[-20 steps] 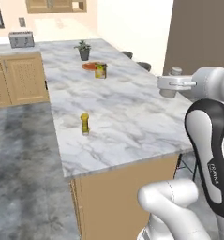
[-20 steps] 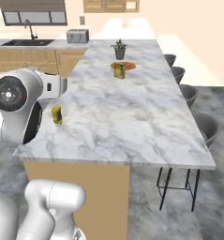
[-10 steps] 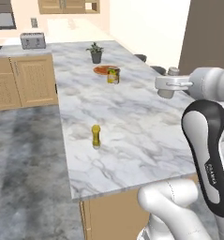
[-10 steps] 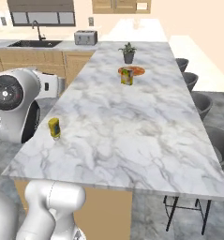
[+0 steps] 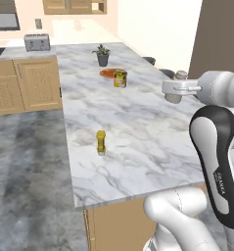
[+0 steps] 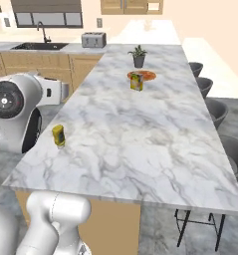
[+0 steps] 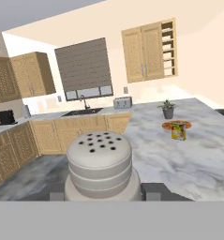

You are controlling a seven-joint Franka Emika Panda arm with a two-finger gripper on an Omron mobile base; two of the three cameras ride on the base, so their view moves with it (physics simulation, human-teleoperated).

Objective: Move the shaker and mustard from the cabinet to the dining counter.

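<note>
In the hand view the shaker sat right up against the camera, its perforated grey cap facing out, with the two fingers closed part-way against its sides, so it was held and carried above the floor beside the tabletop. From the left base view the same shaker hung at the end of the arm, over the tabletop's right-hand side and not yet set down. The mustard already stood upright on the white marble tabletop, near its left edge. Farther along lay a squat yellow-green can in front of an orange plate, then a potted plant. By my judgement, one item was delivered and only placing the shaker remained.
</note>
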